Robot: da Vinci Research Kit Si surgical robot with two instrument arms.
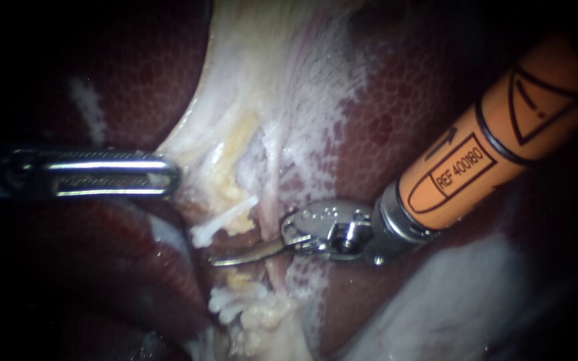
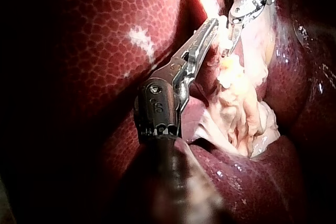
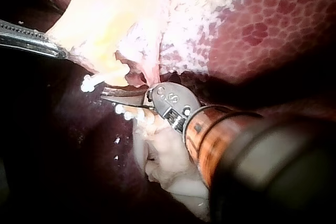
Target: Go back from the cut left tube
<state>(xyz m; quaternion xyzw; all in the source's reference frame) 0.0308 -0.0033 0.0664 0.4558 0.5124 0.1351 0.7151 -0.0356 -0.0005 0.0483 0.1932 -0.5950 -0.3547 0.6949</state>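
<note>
Cut tube (image 1: 225,224) (white) against liver (image 1: 122,80)

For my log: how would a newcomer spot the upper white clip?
Follow the pale tissue band down between the dark liver lobes. The clip slants just above the right instrument's curved blades, a single white bar; the other clips cluster below them.
</note>
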